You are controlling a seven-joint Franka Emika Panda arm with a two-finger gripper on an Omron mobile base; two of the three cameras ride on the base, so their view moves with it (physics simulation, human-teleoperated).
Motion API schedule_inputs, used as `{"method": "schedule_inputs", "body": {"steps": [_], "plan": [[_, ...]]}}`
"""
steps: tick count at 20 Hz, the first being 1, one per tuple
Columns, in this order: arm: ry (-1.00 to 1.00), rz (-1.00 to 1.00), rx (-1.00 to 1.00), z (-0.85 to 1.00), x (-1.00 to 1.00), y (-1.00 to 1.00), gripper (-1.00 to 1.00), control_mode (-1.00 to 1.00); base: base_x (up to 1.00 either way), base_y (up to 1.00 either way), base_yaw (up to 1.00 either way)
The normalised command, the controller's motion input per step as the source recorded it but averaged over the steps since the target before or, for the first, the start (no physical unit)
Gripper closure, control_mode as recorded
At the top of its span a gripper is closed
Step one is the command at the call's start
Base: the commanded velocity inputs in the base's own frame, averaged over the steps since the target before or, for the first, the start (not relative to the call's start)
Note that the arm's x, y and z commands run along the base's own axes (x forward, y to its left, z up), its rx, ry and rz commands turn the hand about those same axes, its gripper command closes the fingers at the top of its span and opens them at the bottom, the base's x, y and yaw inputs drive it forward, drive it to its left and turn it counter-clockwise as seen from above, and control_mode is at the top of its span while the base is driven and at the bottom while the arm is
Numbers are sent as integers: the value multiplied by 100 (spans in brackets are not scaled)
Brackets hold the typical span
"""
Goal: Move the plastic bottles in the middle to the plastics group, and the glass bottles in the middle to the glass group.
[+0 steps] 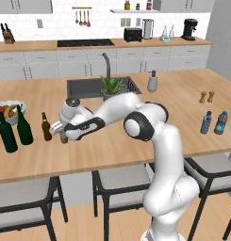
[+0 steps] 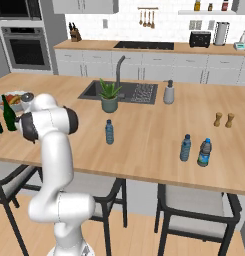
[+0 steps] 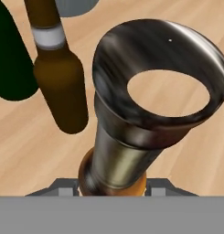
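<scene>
The gripper [image 1: 61, 133] is clenched around the amber beer bottle [image 3: 131, 137], holding it upright just right of the dark brown beer bottle [image 1: 45, 127] near the island's left end. Two green wine bottles [image 1: 15, 129] stand just left of them. The light-blue plastic bottle [image 2: 109, 132] stands mid-counter, well apart from two blue water bottles [image 2: 195, 149] far right.

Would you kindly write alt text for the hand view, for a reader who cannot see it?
Seen from just above, an amber beer bottle fills the centre, its open mouth toward the camera and the gripper shut on it. A dark brown beer bottle stands beside it on the wooden counter, and a dark green wine bottle beyond.
</scene>
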Motion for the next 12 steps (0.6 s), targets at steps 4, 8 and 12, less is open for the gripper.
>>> {"method": "schedule_inputs", "body": {"steps": [4, 8, 12], "plan": [[0, 0, 0, -3, 38, 14, 100, -100, 0, 0, 0], [0, 0, 0, -21, 13, 24, 100, -100, 0, 0, 0], [-1, 0, 0, -50, 0, 14, 100, -100, 0, 0, 0]]}}
